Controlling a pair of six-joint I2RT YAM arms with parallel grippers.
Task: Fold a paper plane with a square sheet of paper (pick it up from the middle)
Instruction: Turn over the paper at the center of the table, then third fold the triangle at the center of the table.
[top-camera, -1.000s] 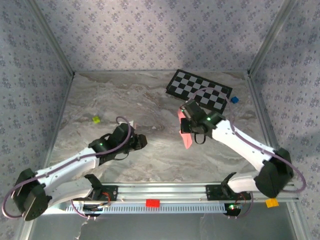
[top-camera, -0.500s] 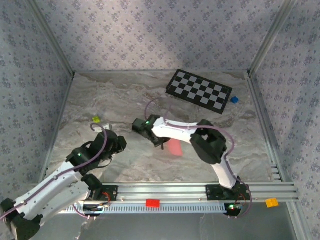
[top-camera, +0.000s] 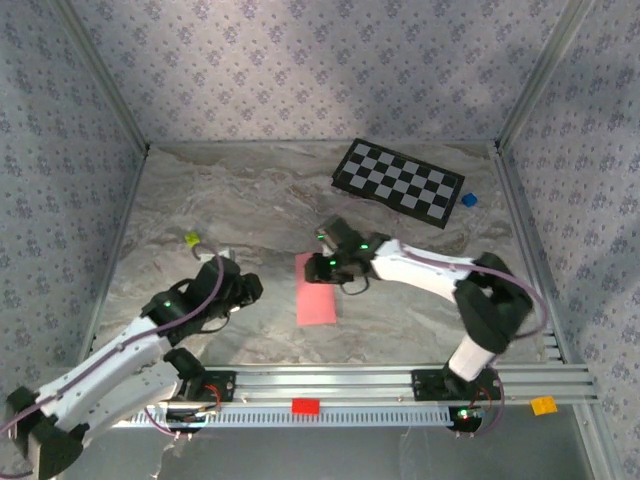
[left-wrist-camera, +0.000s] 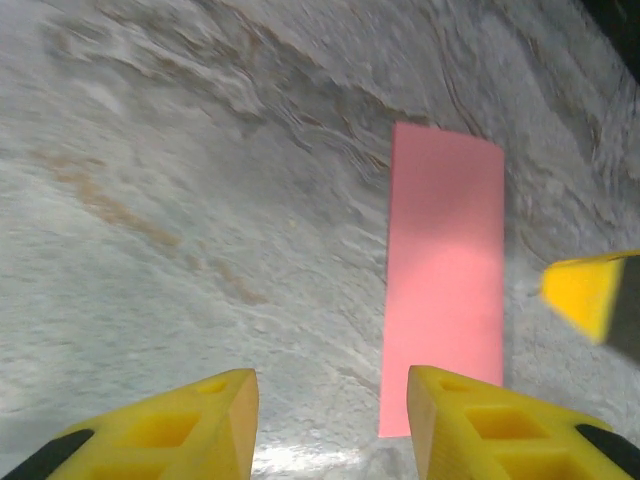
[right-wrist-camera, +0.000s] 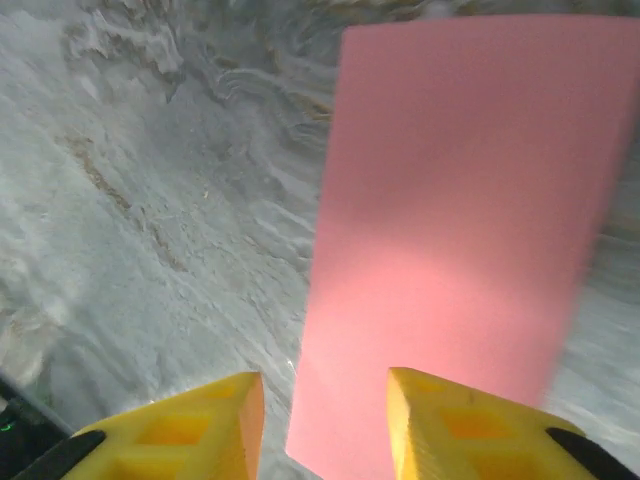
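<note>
the right tool (top-camera: 320, 268) has brought the paper (top-camera: 316, 302) to the middle of the bench (top-camera: 230, 200) and let go. it lies flat, a folded strip, under narrowly parted jaws. the left tool (top-camera: 250, 288), half wide and empty, waits beside; next crease likely.

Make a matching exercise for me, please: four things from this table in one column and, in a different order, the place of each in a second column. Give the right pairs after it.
Things
1. pink paper
2. checkered board
3. blue block
4. yellow-green block

Places
a. just beside the board's right corner
b. far right, near the back wall
c. left part of the table
d. lying flat near the middle of the table

Pairs: 1-d, 2-b, 3-a, 4-c
</note>
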